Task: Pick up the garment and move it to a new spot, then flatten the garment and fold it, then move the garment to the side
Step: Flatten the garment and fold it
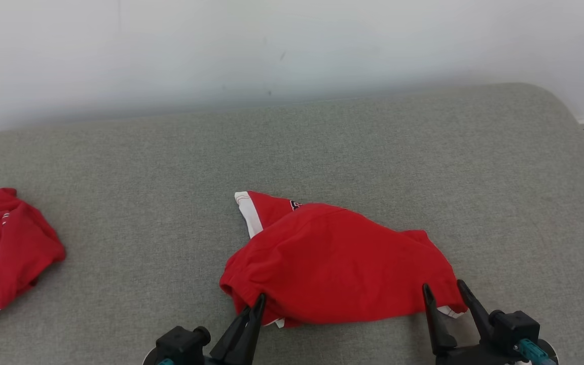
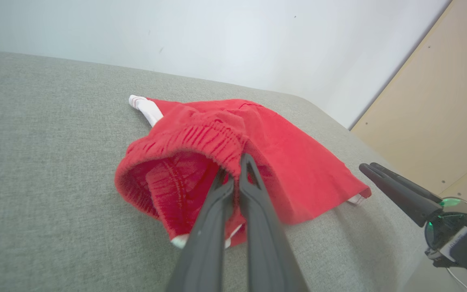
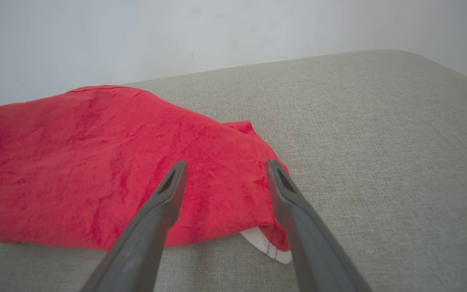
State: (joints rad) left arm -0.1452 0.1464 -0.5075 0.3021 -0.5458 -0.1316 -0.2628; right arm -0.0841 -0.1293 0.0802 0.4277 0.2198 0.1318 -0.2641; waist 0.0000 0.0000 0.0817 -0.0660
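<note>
Red garment (image 1: 332, 258) lying crumpled on a grey fabric surface (image 1: 373, 142), near its front edge and roughly at centre; a white-trimmed end (image 1: 249, 213) points away towards the pale wall (image 1: 271, 45). Left pincer (image 1: 258, 300) meets the garment at its near left corner. In the left wrist view the two dark fingers (image 2: 253, 190) are drawn almost together, with the ribbed waistband (image 2: 201, 138) pinched between their tips — clenched on the garment. Right pincer (image 1: 444, 288) stands at the near right corner, released, fingers (image 3: 168, 194) spread wide. In the right wrist view the fingers straddle the red hem just above a white flap (image 3: 262, 241); whether they touch the cloth cannot be told. A second red-and-white garment (image 1: 8, 243) lies at the far left edge of the surface — well apart from both pincers.
</note>
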